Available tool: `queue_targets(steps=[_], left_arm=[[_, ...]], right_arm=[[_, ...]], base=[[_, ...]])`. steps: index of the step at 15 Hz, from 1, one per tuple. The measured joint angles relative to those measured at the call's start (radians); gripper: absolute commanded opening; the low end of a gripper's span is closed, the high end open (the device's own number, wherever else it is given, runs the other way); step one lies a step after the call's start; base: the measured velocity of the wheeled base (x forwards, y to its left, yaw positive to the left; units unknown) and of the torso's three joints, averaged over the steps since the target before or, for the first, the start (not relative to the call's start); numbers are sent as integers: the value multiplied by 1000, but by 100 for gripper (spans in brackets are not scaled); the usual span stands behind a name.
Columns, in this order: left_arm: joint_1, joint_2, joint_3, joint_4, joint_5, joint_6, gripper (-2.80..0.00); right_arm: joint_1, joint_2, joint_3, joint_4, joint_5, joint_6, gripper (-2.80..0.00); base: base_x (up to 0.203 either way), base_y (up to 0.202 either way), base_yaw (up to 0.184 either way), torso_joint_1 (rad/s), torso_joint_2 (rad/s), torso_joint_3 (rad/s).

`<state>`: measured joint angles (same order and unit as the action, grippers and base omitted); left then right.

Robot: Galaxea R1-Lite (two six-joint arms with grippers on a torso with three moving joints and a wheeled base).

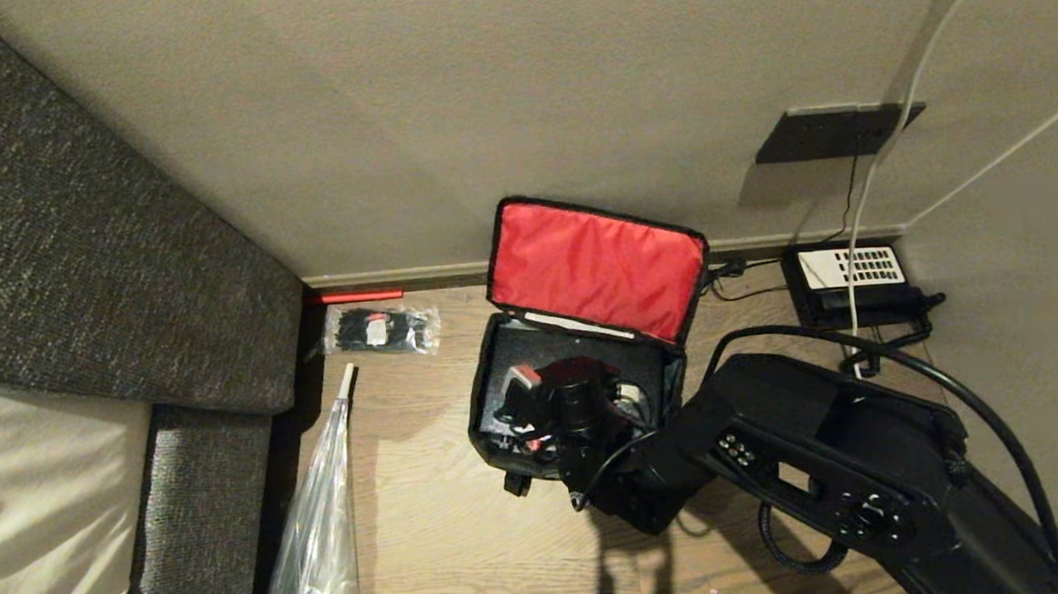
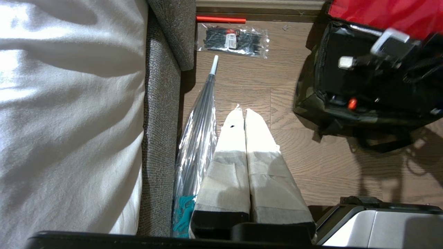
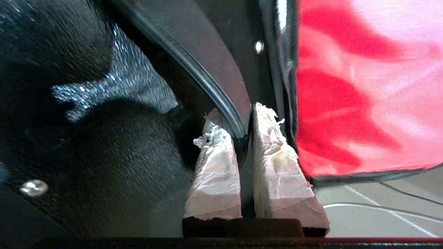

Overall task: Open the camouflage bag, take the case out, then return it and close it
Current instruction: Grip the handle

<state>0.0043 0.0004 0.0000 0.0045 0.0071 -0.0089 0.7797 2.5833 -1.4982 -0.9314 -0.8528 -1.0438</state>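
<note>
Inside the open green-brown camouflage bag [image 1: 490,408] with red lid lining – the right gripper [image 3: 242,131].
Arm bent down – its taped fingers [image 3: 214,162] pinch a thin black case edge [image 3: 221,100]; no readable writing.

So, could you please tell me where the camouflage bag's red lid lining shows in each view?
Head view: the red lid lining stands upright at centre, against the wall.
Left wrist view: only a strip of it, at the top right corner.
Right wrist view: it fills the right side, beside the right claw.
Shared landmark: the camouflage bag's black inside, next to the lining in all three.
</note>
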Motion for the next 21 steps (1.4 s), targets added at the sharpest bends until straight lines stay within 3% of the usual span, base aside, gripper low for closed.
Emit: queue_targets(steps=[11, 21], left_arm=[[0, 0, 0, 0, 0, 0, -280], [0, 0, 0, 0, 0, 0, -280]], right_arm=[[85, -241, 82, 39, -31, -45, -280], [122, -271, 28, 78, 3, 197, -280]], base=[[0, 0, 0, 0, 0, 0], [0, 0, 0, 0, 0, 0]])
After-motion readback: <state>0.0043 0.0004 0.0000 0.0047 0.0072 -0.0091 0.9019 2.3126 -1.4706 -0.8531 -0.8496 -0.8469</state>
